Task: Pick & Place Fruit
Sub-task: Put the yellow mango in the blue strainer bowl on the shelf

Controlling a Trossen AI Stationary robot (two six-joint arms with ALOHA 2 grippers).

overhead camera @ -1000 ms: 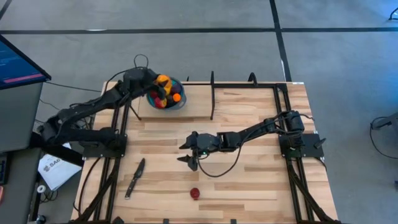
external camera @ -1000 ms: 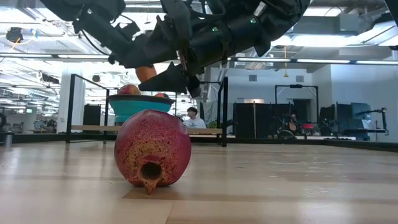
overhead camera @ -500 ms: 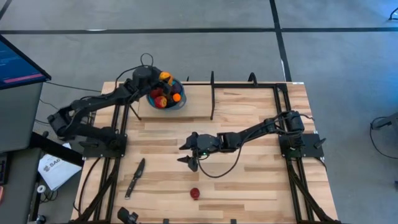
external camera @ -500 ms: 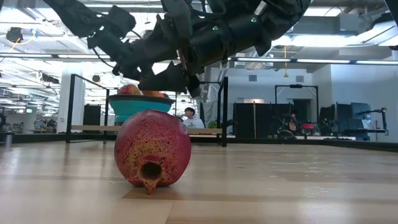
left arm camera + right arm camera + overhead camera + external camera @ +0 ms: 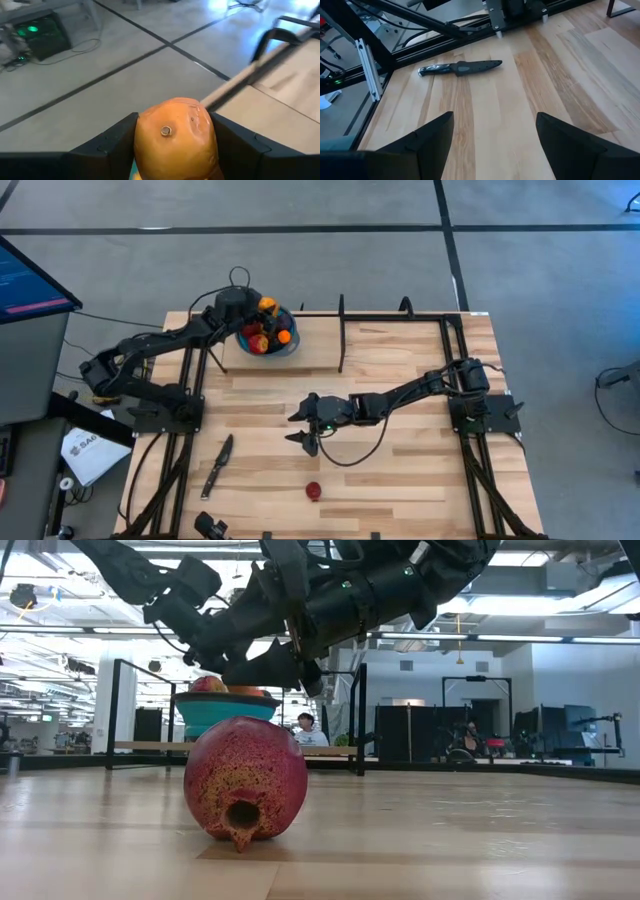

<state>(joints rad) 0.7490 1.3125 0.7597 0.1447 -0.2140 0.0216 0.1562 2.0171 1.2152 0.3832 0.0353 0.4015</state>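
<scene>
Holding item one: an orange fruit (image 5: 175, 137), pinched between the two dark fingers (image 5: 112, 145) of my left pincer (image 5: 262, 307); its stem dimple faces the wrist camera.

Item two: the heap of fruit (image 5: 266, 335), yellow, red, orange and dark, directly under my left pincer, lying in the blue bowl (image 5: 288, 347). From table height the bowl (image 5: 226, 705) shows teal, with fruit tops above its rim.

Item three: a red speckled fruit (image 5: 314, 491), alone on the table's near edge, well apart from my left pincer and near my right one, closer to the table's front. At table height it (image 5: 246, 790) fills the foreground, its open calyx end pointing down and toward the camera.

Item four: my right pincer (image 5: 303, 426), above mid-table with its fingers (image 5: 432, 137) spread wide and nothing between them; bare wooden table (image 5: 530, 75) below.

Item five: a slim dark knife (image 5: 217, 466), flat on the boards out beyond my right pincer, toward the left arm's side; seen from the right wrist, the knife (image 5: 460, 67) lies just ahead of the spread fingers.

Item six: a person (image 5: 311, 730) seated in the room behind the table.
</scene>
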